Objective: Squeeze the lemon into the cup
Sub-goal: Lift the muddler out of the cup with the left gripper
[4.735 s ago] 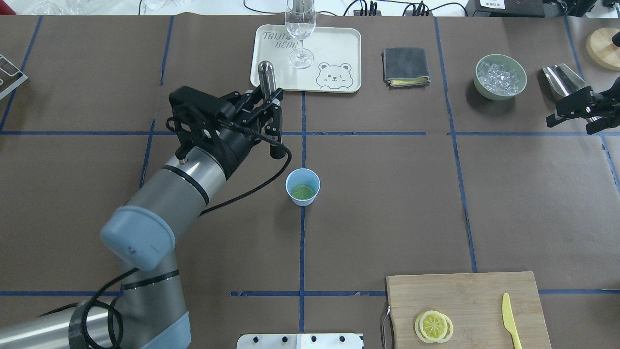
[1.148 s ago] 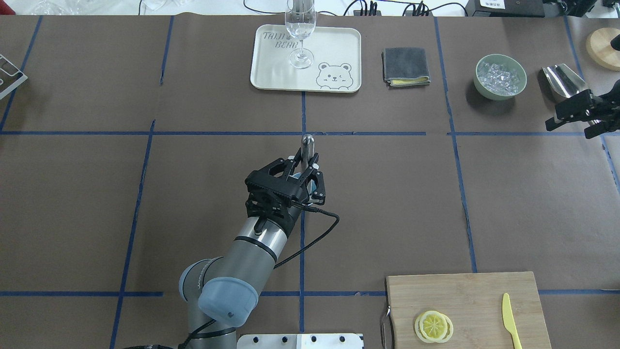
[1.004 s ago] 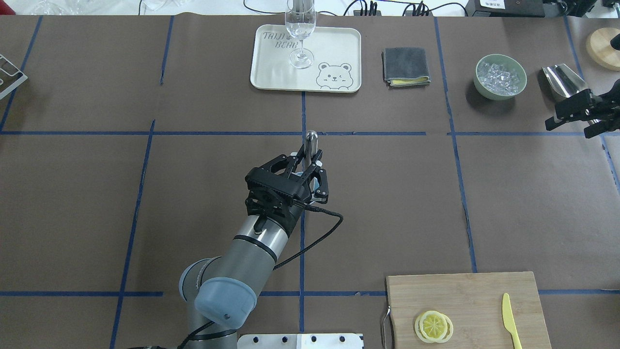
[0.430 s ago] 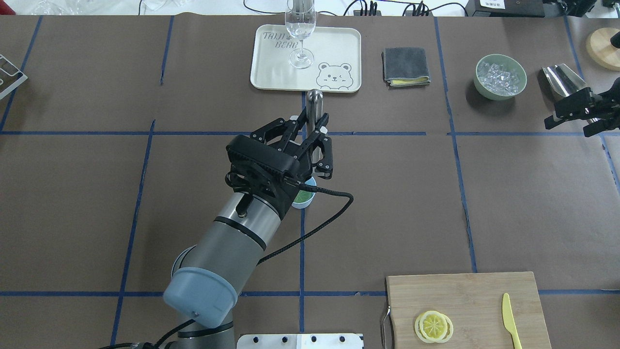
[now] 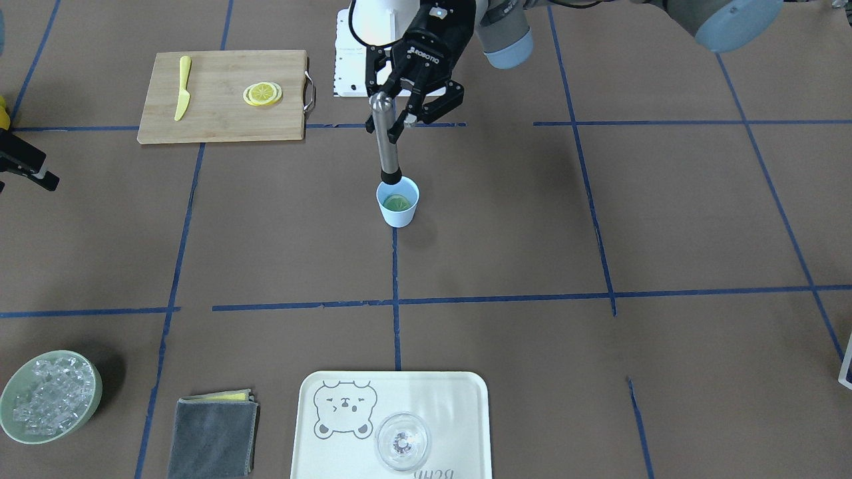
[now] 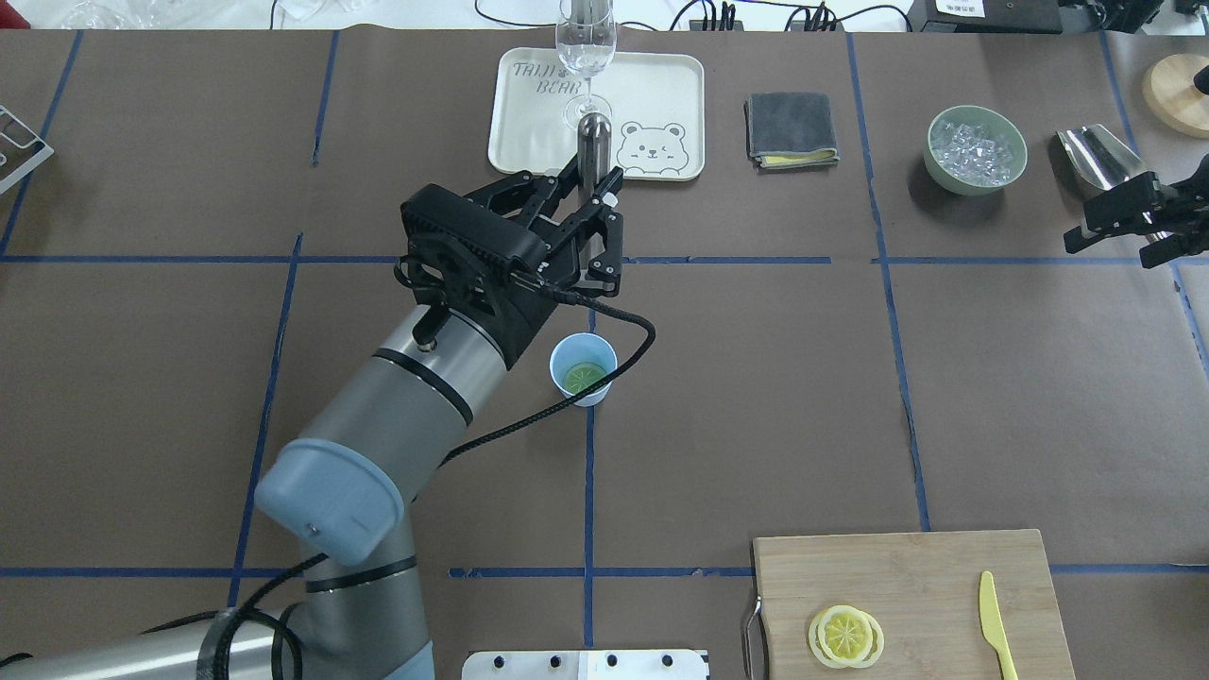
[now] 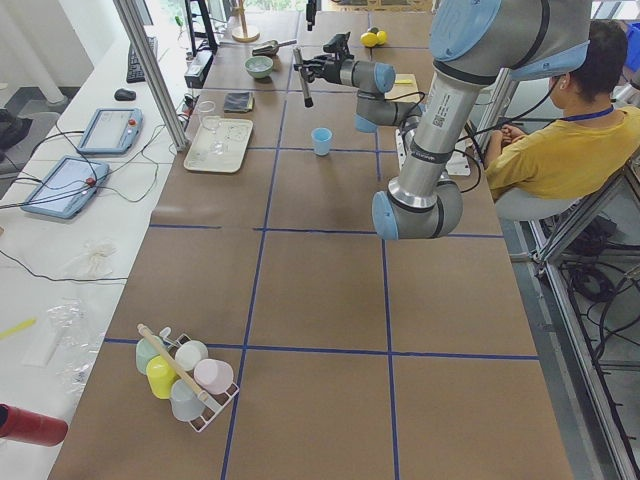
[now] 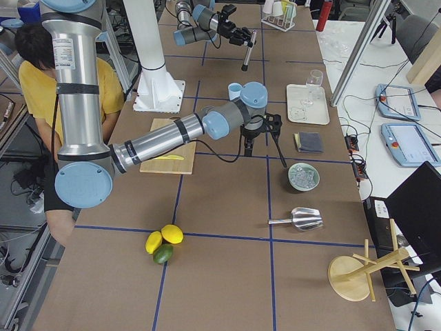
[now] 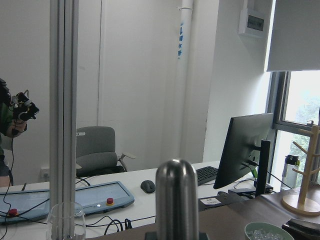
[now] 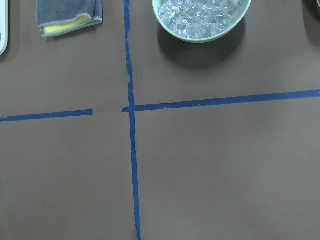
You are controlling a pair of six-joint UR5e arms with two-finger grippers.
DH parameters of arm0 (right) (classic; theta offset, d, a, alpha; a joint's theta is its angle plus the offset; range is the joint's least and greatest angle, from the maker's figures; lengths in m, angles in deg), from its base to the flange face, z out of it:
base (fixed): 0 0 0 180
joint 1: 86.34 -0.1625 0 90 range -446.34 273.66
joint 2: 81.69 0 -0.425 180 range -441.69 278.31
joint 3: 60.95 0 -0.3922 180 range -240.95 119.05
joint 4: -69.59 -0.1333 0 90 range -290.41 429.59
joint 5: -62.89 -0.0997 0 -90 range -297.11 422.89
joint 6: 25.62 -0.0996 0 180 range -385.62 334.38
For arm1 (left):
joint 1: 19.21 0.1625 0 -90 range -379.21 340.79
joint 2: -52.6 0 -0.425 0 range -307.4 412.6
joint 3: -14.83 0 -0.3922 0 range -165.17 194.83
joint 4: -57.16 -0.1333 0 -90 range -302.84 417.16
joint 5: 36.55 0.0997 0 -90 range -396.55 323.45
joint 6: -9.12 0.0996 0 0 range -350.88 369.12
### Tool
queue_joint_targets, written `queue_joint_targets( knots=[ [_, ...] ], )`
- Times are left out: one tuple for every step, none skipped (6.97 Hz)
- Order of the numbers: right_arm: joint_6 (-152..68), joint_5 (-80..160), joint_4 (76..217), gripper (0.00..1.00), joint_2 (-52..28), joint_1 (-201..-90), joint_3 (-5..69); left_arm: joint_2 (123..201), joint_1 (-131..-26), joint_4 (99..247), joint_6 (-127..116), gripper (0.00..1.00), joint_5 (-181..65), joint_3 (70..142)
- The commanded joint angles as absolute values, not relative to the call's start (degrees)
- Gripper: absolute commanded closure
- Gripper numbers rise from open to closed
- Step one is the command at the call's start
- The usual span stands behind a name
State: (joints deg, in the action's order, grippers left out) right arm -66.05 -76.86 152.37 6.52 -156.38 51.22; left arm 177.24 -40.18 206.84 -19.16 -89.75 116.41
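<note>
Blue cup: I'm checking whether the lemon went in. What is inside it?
A round lemon slice lies flat on the bottom of the cup, looking greenish. Anything under the slice, juice included, is covered and cannot be seen.

Your left arm [image 6: 425, 378] is brushed silver tubing with black rings and a pale blue joint cap [image 6: 326, 496]. Its tool [image 6: 590, 194] is matte black, stamped ROBOTIQ in white. A black braided cable [image 6: 648, 331] loops from the wrist. The right arm [image 8: 158, 141] shows the same silver and blue.

Light-blue cup [image 5: 398, 218], greenish-yellow lemon [image 5: 397, 202]; brown table [image 6: 756, 378] crossed by blue tape lines [image 6: 588, 472]; cream tray [image 6: 661, 94], grey bear [image 6: 652, 149] print.
</note>
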Motion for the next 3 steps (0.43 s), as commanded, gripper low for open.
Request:
queue_joint_targets(
  knots=[
    [-66.0, -76.9, 152.3, 0.0, 7.4, -156.4, 52.4, 172.1, -51.9, 195.7, -21.6, 1.0, -115.7, 116.6],
    [-66.0, -76.9, 152.3, 0.0, 7.6, -156.4, 52.7, 168.7, -56.6, 192.8, -21.6, 1.0, -126.5, 117.3],
    [-66.0, -76.9, 152.3, 0.0, 7.8, -156.5, 53.0, 164.2, -60.9, 191.6, -21.6, 1.0, -134.2, 117.4]
  ],
)
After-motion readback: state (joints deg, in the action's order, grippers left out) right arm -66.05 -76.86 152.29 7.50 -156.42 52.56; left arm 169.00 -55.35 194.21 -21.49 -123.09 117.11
